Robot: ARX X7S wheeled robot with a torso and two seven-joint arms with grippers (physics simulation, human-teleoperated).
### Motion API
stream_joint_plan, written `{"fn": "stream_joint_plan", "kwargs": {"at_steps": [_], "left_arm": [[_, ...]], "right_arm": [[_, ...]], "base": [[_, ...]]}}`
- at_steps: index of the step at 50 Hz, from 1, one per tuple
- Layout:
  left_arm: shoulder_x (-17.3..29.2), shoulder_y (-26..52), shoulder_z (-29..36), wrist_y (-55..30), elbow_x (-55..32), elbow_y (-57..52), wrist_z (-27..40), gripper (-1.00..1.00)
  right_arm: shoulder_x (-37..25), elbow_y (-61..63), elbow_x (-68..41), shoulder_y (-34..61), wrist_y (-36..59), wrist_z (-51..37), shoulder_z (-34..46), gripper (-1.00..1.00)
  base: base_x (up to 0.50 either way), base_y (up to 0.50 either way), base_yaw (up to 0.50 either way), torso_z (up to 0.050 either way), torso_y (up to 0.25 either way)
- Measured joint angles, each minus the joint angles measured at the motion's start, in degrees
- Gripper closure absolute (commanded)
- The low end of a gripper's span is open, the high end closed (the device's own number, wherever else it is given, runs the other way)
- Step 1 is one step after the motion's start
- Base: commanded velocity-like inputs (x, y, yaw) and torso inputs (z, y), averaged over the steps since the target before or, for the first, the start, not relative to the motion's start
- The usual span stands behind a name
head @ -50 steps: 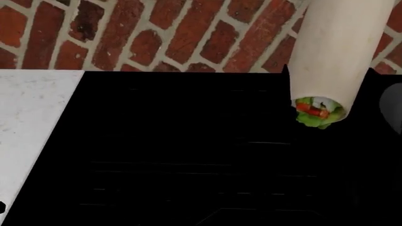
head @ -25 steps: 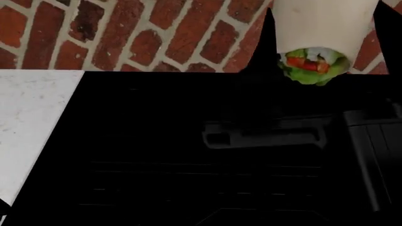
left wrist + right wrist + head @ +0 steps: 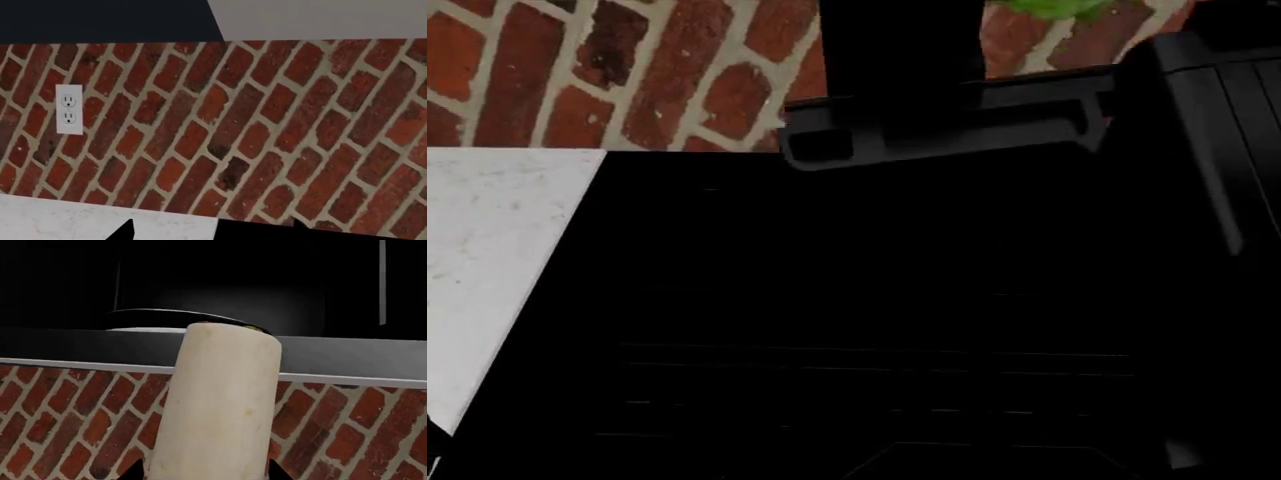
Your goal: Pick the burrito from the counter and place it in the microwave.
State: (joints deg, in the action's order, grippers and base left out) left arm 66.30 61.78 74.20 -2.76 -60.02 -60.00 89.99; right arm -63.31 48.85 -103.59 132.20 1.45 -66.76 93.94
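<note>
The burrito [image 3: 217,405], a beige roll, fills the middle of the right wrist view, and my right gripper [image 3: 205,475] is shut on it with a black fingertip on each side. Its far end points at the microwave [image 3: 300,285], whose dark inside shows a glass turntable [image 3: 153,315]. In the head view only the burrito's green lettuce end [image 3: 1061,8] shows at the top edge, above my raised right arm [image 3: 948,125]. My left gripper [image 3: 210,232] is open over the edge of the white counter [image 3: 80,220], holding nothing.
The black stove top [image 3: 868,320] fills most of the head view, with the white counter [image 3: 487,260] on its left. A red brick wall [image 3: 627,70] runs behind both. A white wall outlet [image 3: 69,109] sits on the bricks.
My right arm has gone up with the burrito, which has risen almost out of the head view's top. The arm's dark body and grey bracket now cover the upper middle.
</note>
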Motion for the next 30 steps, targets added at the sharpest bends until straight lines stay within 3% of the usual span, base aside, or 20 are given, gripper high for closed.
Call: {"fn": "stream_joint_plan", "kwargs": {"at_steps": [30], "left_arm": [[-2.0,-1.4,-2.9,-3.1,-1.4,0.0,0.0,-1.00]], "right_arm": [[9.0,-15.5,-3.5,0.9,12.9,6.3,-16.8,1.00]], "base": [[0.00,0.00,0.00,0.000,0.000]]}}
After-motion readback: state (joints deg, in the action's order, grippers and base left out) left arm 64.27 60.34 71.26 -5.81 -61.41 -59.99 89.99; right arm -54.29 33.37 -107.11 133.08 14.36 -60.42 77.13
